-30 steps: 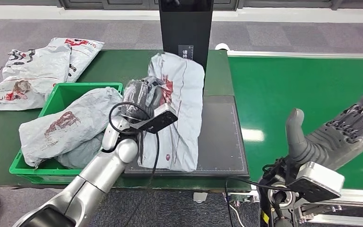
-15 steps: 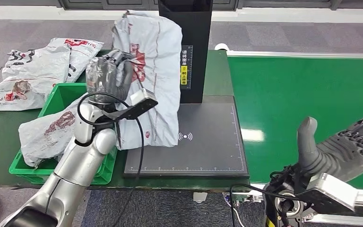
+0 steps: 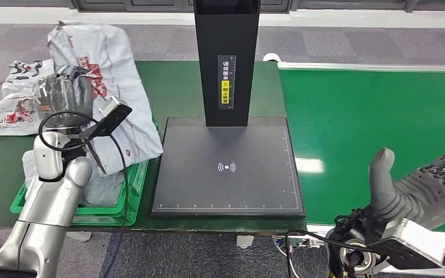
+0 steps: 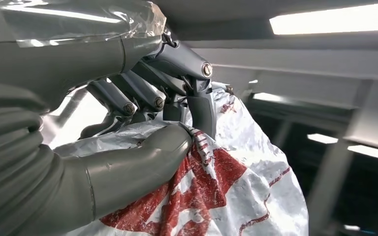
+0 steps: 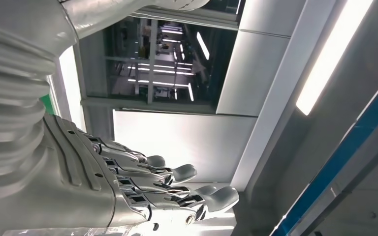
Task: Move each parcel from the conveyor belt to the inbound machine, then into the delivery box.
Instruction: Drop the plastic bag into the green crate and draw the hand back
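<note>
My left hand (image 3: 66, 95) grips a grey plastic parcel with red print (image 3: 113, 98), holding it up over the green delivery box (image 3: 132, 194); its lower end hangs near the box's right rim. In the left wrist view the thumb and fingers (image 4: 142, 98) pinch the parcel's film (image 4: 236, 196). Another grey parcel (image 3: 101, 185) lies inside the box. The inbound machine's black scan pad (image 3: 227, 168) lies bare under its black column (image 3: 227, 58). My right hand (image 3: 423, 185) is open, palm up, over the near edge of the green conveyor belt (image 3: 371, 116). In the right wrist view its fingers (image 5: 177, 189) are straight and hold nothing.
Two more grey parcels (image 3: 17, 98) lie on the dark green table (image 3: 174, 87) behind the box. The conveyor belt surface carries no parcel in the part I see. Grey floor lies beyond the table.
My left hand has lifted the parcel off the scan pad and swung it left, over the green box. My right hand has barely moved.
</note>
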